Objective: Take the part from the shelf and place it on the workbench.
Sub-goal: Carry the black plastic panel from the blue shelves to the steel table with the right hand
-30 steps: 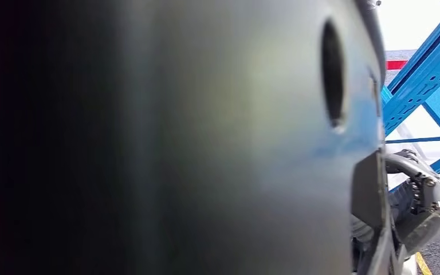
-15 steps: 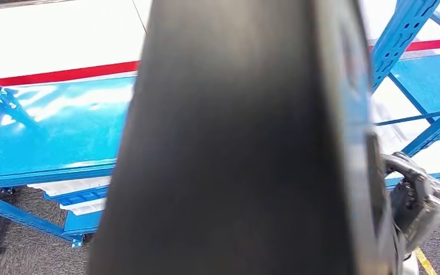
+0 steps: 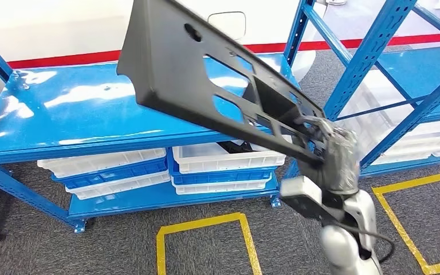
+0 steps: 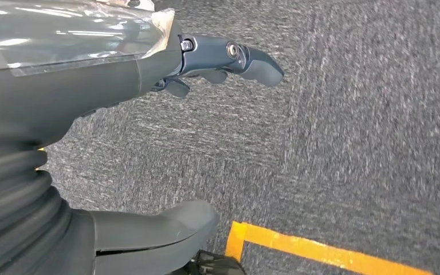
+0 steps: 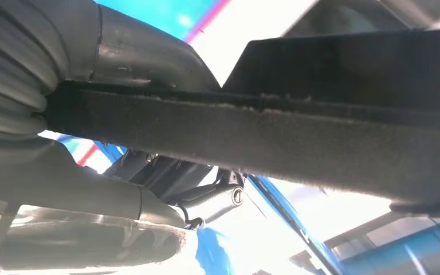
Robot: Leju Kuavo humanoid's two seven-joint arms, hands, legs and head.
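Note:
A long black plastic panel with cut-outs, the part (image 3: 206,80), is held tilted in the air above the blue workbench top (image 3: 63,120). My right hand (image 3: 332,152) grips its near end, thumb and fingers wrapped round the edge. In the right wrist view the part's dark edge (image 5: 275,137) runs between my thumb and my fingers (image 5: 212,197). My left hand (image 4: 166,137) hangs over grey carpet with thumb and fingers apart, holding nothing.
White and blue bins (image 3: 223,160) sit on the workbench's lower shelf. A blue shelf rack (image 3: 389,74) stands to the right with white trays under it. Yellow floor tape (image 3: 206,229) marks squares on the grey carpet.
The part was close against the head camera and blocked it; now it is farther out and lower, tilted over the workbench. The view has also shifted.

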